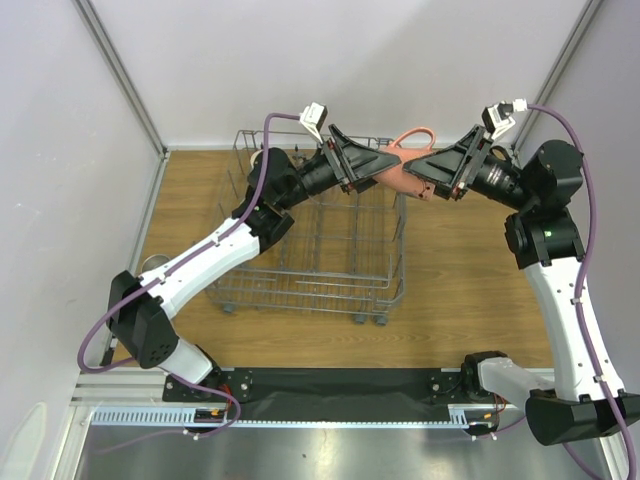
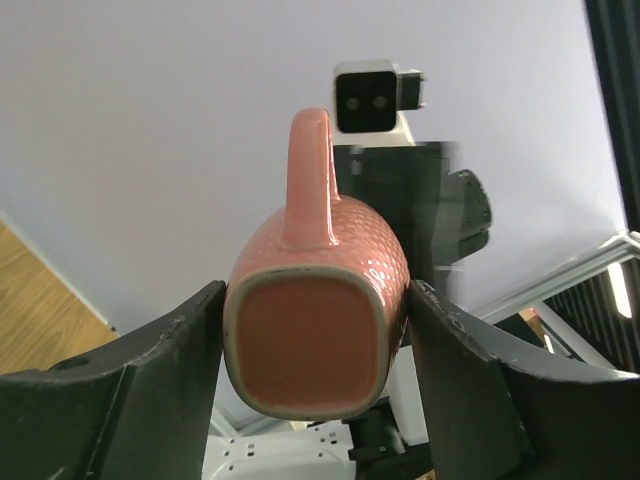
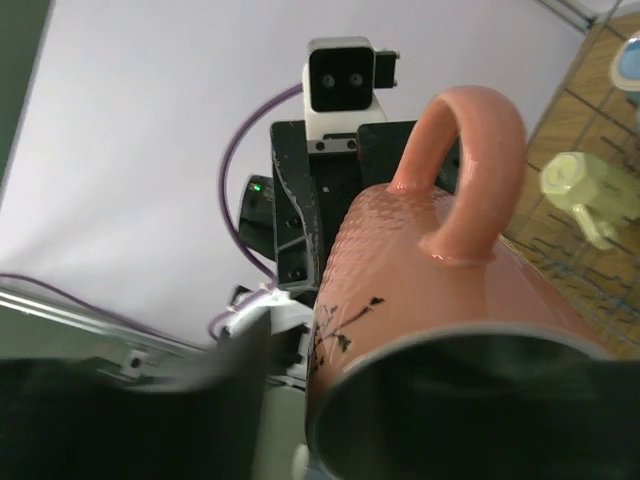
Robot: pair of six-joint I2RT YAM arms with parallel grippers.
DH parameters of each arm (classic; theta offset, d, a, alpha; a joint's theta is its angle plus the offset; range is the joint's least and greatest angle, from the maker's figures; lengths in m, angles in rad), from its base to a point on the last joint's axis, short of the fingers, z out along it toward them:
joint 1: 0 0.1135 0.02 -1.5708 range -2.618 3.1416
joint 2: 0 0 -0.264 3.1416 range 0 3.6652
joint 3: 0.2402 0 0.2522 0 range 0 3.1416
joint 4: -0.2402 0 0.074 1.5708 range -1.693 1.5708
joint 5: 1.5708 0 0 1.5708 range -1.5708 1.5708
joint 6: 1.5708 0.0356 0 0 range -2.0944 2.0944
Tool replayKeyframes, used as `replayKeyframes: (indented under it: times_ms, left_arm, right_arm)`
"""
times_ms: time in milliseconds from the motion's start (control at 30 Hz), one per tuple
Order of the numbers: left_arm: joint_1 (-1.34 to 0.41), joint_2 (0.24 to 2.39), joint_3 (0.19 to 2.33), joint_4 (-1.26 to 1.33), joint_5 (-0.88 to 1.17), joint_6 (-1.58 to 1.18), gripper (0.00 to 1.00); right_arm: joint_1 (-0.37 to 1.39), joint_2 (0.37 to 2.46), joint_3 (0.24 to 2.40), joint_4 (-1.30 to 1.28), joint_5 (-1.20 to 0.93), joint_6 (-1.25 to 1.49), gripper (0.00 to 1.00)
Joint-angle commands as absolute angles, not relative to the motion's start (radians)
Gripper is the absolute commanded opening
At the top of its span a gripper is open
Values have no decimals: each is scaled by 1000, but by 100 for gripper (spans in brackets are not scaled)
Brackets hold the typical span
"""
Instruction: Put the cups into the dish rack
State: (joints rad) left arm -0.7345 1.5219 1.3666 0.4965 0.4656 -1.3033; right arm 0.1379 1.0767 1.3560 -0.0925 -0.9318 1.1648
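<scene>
The grey wire dish rack (image 1: 330, 250) sits on the wooden table (image 1: 470, 290). Above its far right corner a salmon pink mug (image 1: 399, 176) hangs sideways, handle up, between both arms. The left gripper (image 1: 380, 168) is clamped on its base. Whether the right gripper (image 1: 422, 186) grips the rim, I cannot tell.

A wooden tabletop (image 1: 470, 300) lies between pale walls (image 1: 350, 60) framed by grey metal posts (image 1: 120, 75). A black strip (image 1: 340, 382) runs along its near edge, bordering a brushed metal sheet (image 1: 330, 455).
</scene>
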Motion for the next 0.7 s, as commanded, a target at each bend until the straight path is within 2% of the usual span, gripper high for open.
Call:
replayKeyframes:
  times_ms: [0,33,67,100,133,333,433,500,667]
  left_arm:
    - [-727,1457,1362,477,462,-1261,0]
    - [-720,1442,1364,444,454,-1238,0]
    - [-704,1434,1368,402,450,-1208,0]
    - [-695,1428,1388,283,445,-1128,0]
    - [-684,1422,1402,218,434,-1082,0]
    - [-591,1405,1549,-276,246,-700,0]
    - [-584,1428,1626,-427,89,-528,0]
    - [-584,1439,1643,-475,-31,-460,0]
    - [-584,1471,1644,-497,-144,-342,0]
  right_arm:
    - [155,1054,1411,-212,-922,1057,64]
    - [152,1055,1425,-256,-911,1033,72]
    - [146,1054,1439,-297,-904,1010,88]
    - [131,1055,1465,-387,-894,958,97]
    - [115,1054,1479,-438,-884,936,100]
    - [-59,1058,1509,-817,-812,763,100]
    - [-116,1078,1508,-962,-778,689,100]
    - [-124,1092,1509,-1001,-764,669,100]
    - [-129,1112,1514,-986,-762,660,100]
